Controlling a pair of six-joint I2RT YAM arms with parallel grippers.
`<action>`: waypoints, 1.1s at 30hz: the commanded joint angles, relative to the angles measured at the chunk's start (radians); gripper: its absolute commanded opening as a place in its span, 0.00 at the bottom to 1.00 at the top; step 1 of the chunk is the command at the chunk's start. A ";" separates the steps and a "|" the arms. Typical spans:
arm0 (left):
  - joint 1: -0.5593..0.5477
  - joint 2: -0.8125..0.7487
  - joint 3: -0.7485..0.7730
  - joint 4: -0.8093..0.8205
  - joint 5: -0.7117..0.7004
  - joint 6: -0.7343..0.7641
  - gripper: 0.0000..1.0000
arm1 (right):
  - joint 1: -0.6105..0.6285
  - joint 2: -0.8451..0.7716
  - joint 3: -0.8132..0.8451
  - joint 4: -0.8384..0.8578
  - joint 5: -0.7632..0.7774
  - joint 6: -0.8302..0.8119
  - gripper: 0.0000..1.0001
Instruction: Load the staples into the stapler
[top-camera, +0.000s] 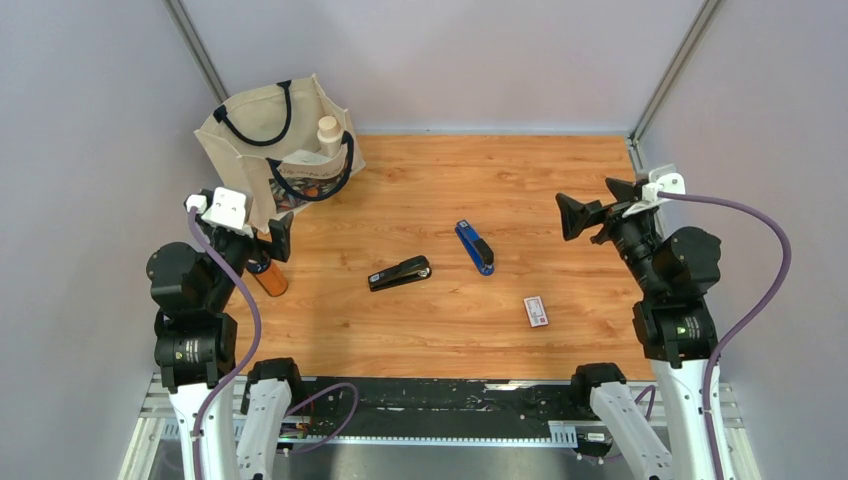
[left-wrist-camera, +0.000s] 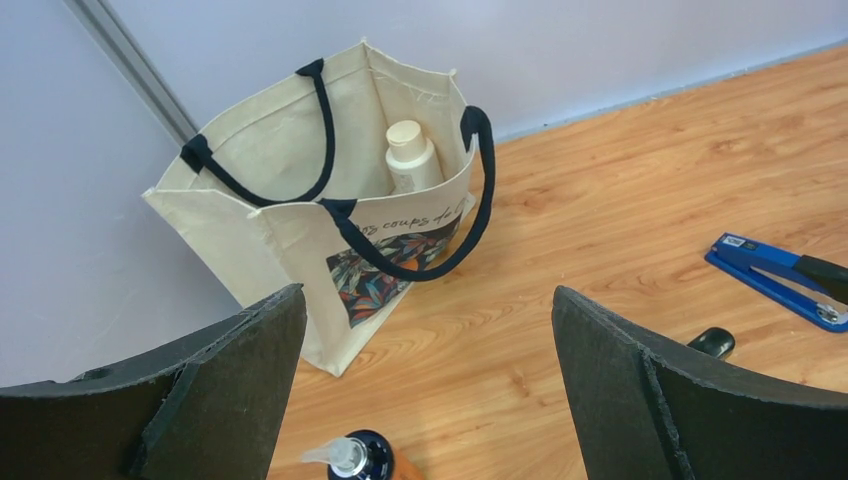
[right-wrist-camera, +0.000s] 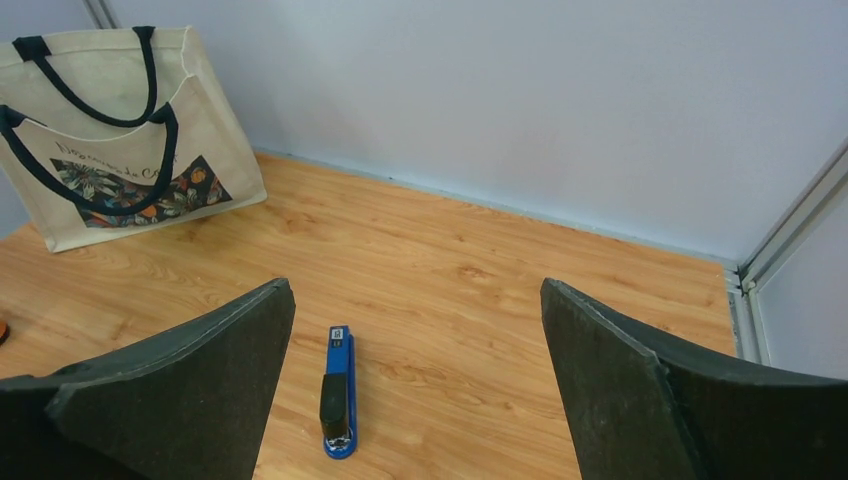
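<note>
From above, a wooden worktop (top-camera: 450, 180) sits inside pale walls on the left, far and right sides, with the two arm bases along the near edge. The blue stapler (top-camera: 475, 247) lies flat near the middle, angled, with bare wood all around it. Just left of it and slightly nearer lies a black stapler (top-camera: 400, 273), close but apart. The staples (top-camera: 536, 311), a small white box, lie to the right and nearer, apart from both staplers. A cream tote bag (top-camera: 275, 150) stands in the far left corner with a pale bottle (top-camera: 329, 134) inside. An orange bottle (top-camera: 268, 276) stands by the left arm. The left gripper (top-camera: 262, 238) hangs at the left edge, jaws spread and empty, well apart from the stapler. The right gripper (top-camera: 590, 212) hangs at the right side, jaws spread and empty, with open wood between it and the stapler; the staples lie nearer than it and to its left.

The left wrist view shows that gripper's two dark fingers (left-wrist-camera: 230, 385) wide apart with the orange bottle's top showing between them. The tote bag (left-wrist-camera: 300, 250) stands just beyond them by the wall, and the stapler (left-wrist-camera: 775, 278) shows at the right edge, well apart.

The right wrist view shows its fingers (right-wrist-camera: 200, 380) wide apart with the stapler (right-wrist-camera: 338, 392) lying between them on the wood below, nearer the left finger. The tote bag (right-wrist-camera: 110, 140) stands far left; wall edges close the far and right sides.
</note>
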 joint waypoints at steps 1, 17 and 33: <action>0.008 -0.004 -0.010 0.045 0.028 -0.011 1.00 | 0.003 0.003 -0.019 0.037 -0.036 0.019 1.00; 0.005 0.110 0.057 -0.026 0.312 0.004 1.00 | 0.003 0.141 -0.117 -0.231 -0.147 -0.305 1.00; -0.371 0.338 -0.004 0.029 0.140 -0.020 1.00 | 0.068 0.496 -0.134 -0.420 -0.050 -0.432 0.99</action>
